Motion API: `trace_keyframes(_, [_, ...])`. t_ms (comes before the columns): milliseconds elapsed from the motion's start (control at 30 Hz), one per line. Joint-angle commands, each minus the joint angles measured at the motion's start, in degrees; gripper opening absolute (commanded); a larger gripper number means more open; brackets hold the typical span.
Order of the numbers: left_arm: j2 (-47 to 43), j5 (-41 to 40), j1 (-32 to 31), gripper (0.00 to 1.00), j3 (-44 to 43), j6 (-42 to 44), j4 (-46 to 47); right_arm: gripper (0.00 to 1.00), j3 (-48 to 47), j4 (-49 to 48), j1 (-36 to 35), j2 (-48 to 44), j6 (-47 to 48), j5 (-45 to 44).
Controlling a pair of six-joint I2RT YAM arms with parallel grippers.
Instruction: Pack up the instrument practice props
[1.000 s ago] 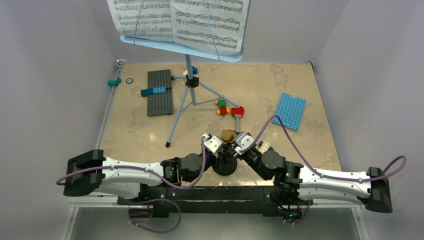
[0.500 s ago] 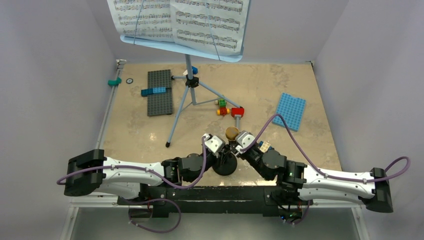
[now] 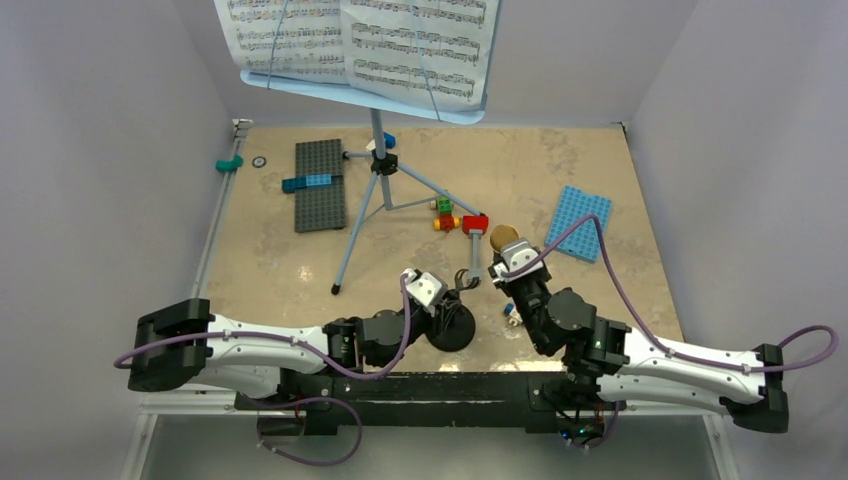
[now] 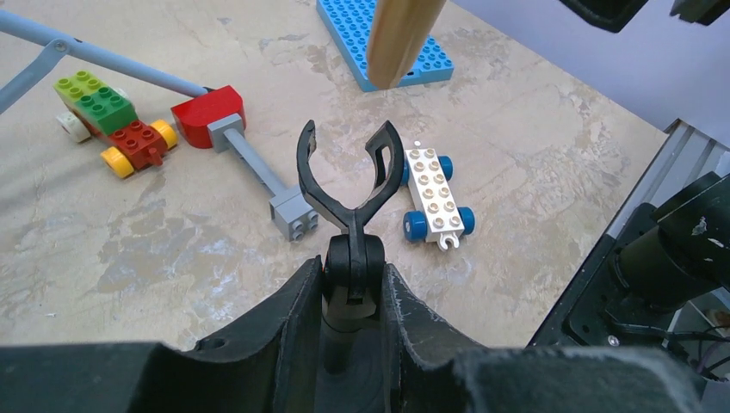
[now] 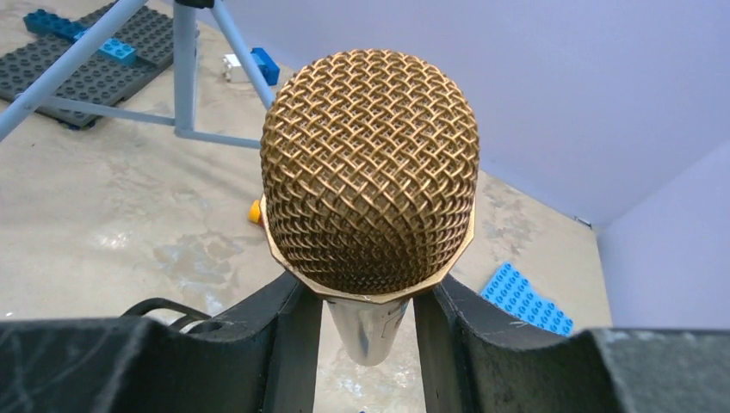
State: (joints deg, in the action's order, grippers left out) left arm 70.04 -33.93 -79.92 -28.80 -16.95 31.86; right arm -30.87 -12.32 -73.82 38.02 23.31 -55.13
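Note:
My right gripper [image 3: 504, 256] [image 5: 366, 320] is shut on the gold-brown toy microphone [image 3: 503, 237] [image 5: 370, 172] and holds it in the air with its mesh head up and its handle between the fingers. The small black round-base mic stand [image 3: 451, 326] stands near the table's front edge. My left gripper [image 3: 443, 303] [image 4: 349, 284] is shut on its stem, just below the bare U-shaped clip [image 4: 348, 168]. The microphone handle [image 4: 400, 39] hangs above and beyond the clip, apart from it. At the back stands the light-blue tripod music stand [image 3: 378, 180] with the white sheet-music pages [image 3: 360, 40] on it.
A grey baseplate [image 3: 320, 185] with blue bricks lies back left, a blue baseplate [image 3: 580, 222] at the right. Coloured bricks [image 3: 445, 215], a red-and-grey brick piece [image 4: 232, 129] and a white wheeled brick [image 4: 435, 194] lie in the middle. Tripod legs [image 5: 185, 69] spread across the floor.
The right gripper closed on the microphone, lifted it out of the stand's clip and carried it to the right and farther back. The left gripper kept its hold on the stand.

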Motion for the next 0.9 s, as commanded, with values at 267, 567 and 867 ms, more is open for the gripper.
trace_keyframes(267, [-0.34, 0.78, -0.24, 0.32, -4.40, -3.69, -14.03, 0.00, -12.50, 36.46, 0.63, -2.30, -33.97, 1.83])
trace_keyframes(567, [-4.30, -1.28, -0.24, 0.75, -8.67, -3.83, -16.52, 0.00, -10.67, 43.55, 0.61, -5.10, -44.24, 4.88])
trace_keyframes(867, [-14.75, -2.30, -0.23, 0.91, -2.15, -2.64, -15.38, 0.00, -8.57, 48.39, 0.63, -7.79, -54.03, 8.59])
